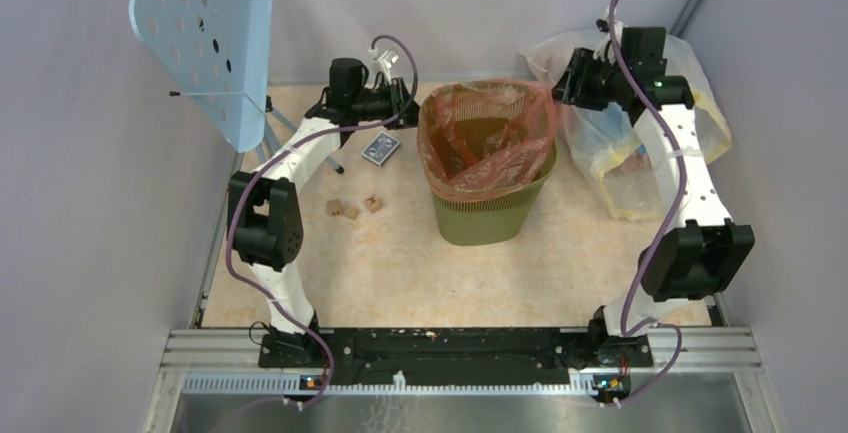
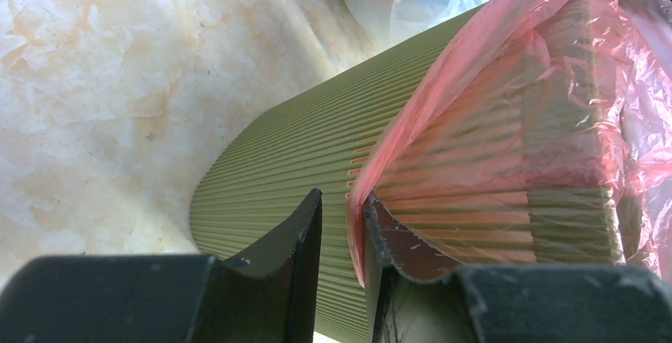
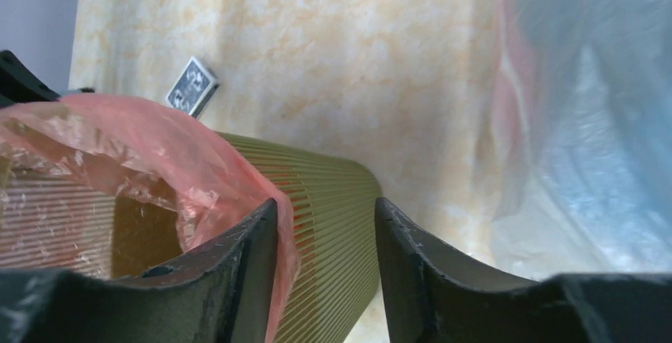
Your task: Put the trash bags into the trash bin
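The olive-green trash bin (image 1: 490,215) stands upright in the middle of the table. The red-orange trash bag (image 1: 520,153) lines it, with its mouth spread over the rim. My left gripper (image 1: 408,103) is at the bin's left rim. In the left wrist view it (image 2: 344,196) is narrowly open, the bag's edge (image 2: 507,81) lies over the right finger, and the ribbed bin wall (image 2: 277,161) shows in the gap. My right gripper (image 1: 560,81) is at the right rim. In the right wrist view it (image 3: 326,202) is open astride the bin wall (image 3: 333,192), with the bag (image 3: 158,137) against its left finger.
A pale blue perforated stand (image 1: 205,33) leans at the back left. A playing-card box (image 1: 380,149) and small wooden blocks (image 1: 343,209) lie left of the bin. A large clear bag of coloured items (image 1: 620,153) sits at the back right under my right arm.
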Controlling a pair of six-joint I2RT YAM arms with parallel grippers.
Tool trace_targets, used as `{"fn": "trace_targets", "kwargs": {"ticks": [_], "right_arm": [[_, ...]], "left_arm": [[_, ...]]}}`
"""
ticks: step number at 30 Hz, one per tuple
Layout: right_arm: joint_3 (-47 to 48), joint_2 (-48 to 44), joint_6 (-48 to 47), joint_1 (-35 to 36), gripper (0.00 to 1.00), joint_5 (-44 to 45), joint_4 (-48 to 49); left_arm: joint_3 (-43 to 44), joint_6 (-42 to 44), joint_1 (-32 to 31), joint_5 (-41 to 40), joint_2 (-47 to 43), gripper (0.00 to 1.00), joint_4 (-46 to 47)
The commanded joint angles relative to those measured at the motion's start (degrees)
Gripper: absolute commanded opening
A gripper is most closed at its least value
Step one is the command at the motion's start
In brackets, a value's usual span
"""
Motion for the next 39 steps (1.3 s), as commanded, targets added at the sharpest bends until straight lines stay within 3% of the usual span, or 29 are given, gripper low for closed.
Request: {"fn": "trace_targets", "kwargs": {"ticks": [1, 10, 19, 22, 27, 39], "right_arm": [[7.19, -6.35, -1.72, -0.44, 0.50, 4.35, -2.78], [7.02, -9.96, -3.15, 0.91, 0.55, -2.47, -7.11], [2.87, -11.22, -5.48, 1.80, 0.47, -3.54, -10.83], [0.32, -10.72, -5.77, 1.85, 0.36, -4.03, -10.03], [-3.89, -10.75, -4.77, 1.69, 0.04, -1.91, -7.59], [-14.28, -10.22, -2.46, 0.27, 0.01, -3.53, 0.10]], "left_arm": [[2.18, 0.12, -0.51, 1.08, -1.09, 0.30, 1.33], [2.81, -0.23, -0.50, 0.71, -1.10, 0.30, 0.93], [2.58, 0.03, -0.51, -0.11, -1.79, 0.30, 0.11], [2.10, 0.01, -0.48, -0.23, -1.69, 0.30, 0.16], [1.00, 0.27, -0.50, -0.59, -1.57, 0.30, -0.01], [-0.81, 0.65, -0.59, 0.15, -0.10, 0.24, -0.07]]}}
